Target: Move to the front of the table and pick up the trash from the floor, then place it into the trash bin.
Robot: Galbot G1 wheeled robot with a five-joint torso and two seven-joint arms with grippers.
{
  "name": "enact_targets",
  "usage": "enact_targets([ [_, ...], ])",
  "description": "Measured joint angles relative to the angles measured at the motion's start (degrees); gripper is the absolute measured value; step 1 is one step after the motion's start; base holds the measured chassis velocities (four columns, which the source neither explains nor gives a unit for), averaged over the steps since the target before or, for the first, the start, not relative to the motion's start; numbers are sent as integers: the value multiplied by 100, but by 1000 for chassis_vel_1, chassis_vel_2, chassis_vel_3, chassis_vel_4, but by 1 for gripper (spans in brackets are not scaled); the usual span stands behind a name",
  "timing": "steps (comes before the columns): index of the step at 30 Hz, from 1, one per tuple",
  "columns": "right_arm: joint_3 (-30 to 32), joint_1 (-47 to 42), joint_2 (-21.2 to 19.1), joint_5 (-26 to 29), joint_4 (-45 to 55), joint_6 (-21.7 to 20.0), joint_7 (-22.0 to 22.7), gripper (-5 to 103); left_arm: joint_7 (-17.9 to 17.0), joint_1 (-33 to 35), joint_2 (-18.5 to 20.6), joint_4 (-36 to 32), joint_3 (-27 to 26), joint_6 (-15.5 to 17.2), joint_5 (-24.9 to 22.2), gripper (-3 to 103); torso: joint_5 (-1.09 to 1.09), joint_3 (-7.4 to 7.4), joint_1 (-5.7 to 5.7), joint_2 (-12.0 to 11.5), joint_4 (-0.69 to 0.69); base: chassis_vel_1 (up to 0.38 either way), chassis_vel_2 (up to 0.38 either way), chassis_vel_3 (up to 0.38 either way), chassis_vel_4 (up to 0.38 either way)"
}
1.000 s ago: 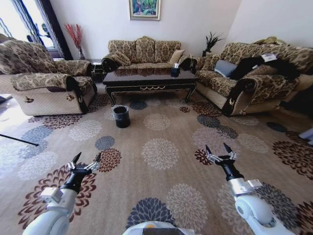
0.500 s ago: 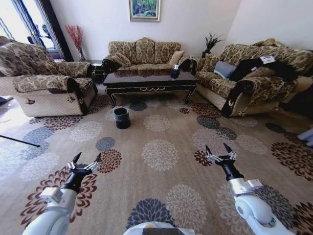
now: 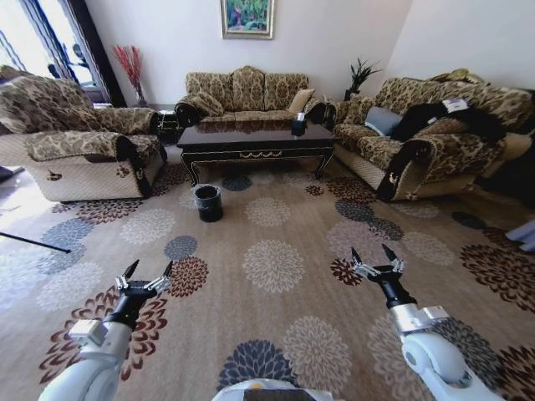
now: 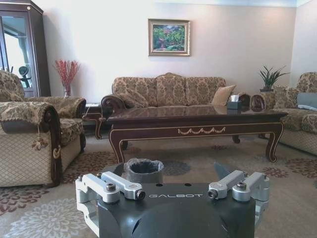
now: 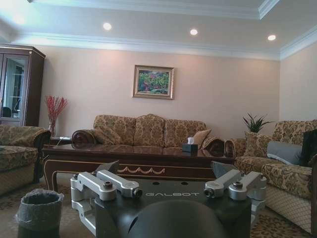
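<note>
The floor (image 3: pixel 276 225), a tan carpet with round flower medallions, spreads from under both arms to the seating far ahead. Three patterned sofas ring the far end: one well ahead and left of the left end effector (image 3: pixel 145 274), one straight ahead against the wall, one ahead and right of the right end effector (image 3: pixel 374 255). Between them stands the bench (image 3: pixel 255 134), dark and glossy with gold scroll trim, well ahead of both end effectors and roughly midway between their lines. The trash bin (image 3: pixel 208 201), small, round and black-lined, sits on the carpet just in front of the bench's left front leg, closer to the left end effector's side but well apart from it.

Both end effectors hover high over the carpet, fingers spread apart, holding nothing.

The left wrist view looks into the bin's bag-lined mouth (image 4: pixel 143 168) right above its own fingers (image 4: pixel 121 186). The right wrist view shows the bin (image 5: pixel 39 210) off to the side, plus ceiling lights and a tissue box (image 5: pixel 189 146) on the bench.
</note>
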Motion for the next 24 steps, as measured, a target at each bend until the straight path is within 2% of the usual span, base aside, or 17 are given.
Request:
enact_targets([
  [24, 0, 1, 0, 0, 0, 0, 0, 100, 0, 0, 0, 0, 0, 0, 0, 100, 0, 328, 215, 541, 0, 0, 0, 0, 0],
])
